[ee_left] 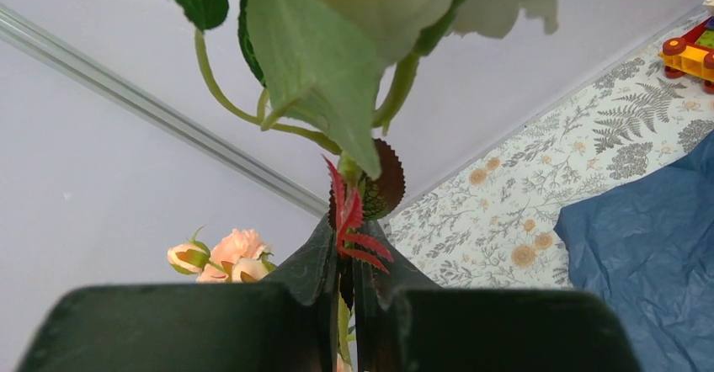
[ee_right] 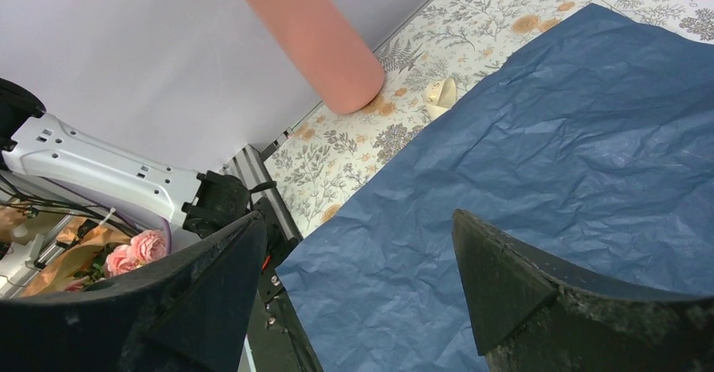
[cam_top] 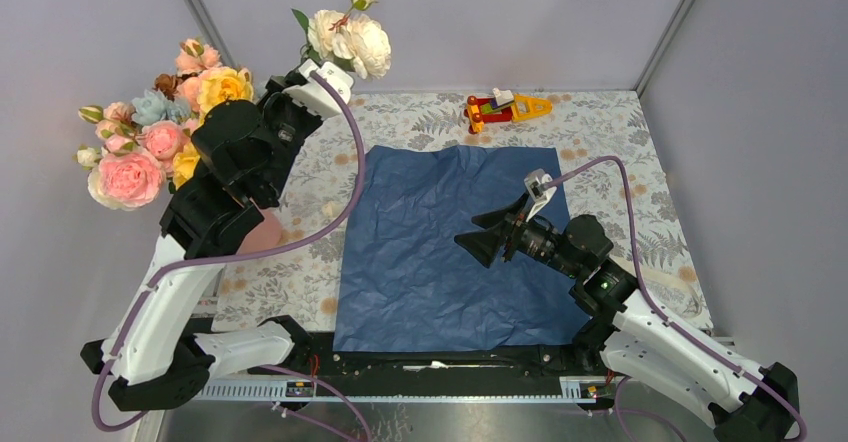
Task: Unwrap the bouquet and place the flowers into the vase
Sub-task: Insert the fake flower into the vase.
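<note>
My left gripper [cam_top: 303, 65] [ee_left: 349, 237] is raised at the back left, shut on the green stem [ee_left: 347, 178] of a cream rose [cam_top: 350, 37] that stands above its fingers. The salmon-pink vase [cam_top: 262, 234] [ee_right: 316, 35] stands below my left arm, which hides its mouth. More flowers [cam_top: 150, 137], pink, yellow and cream, bunch up to the left of that arm. The bouquet's blue paper [cam_top: 450, 242] [ee_right: 547, 136] lies spread flat mid-table. Over its right part hovers my right gripper [cam_top: 478, 245] [ee_right: 358, 220], open and holding nothing.
A red-and-yellow toy [cam_top: 505, 110] [ee_left: 690, 52] sits at the back of the floral tablecloth [cam_top: 620, 142]. A small cream ribbon piece [cam_top: 330, 207] [ee_right: 440, 93] lies between vase and paper. Grey walls close in the left and back.
</note>
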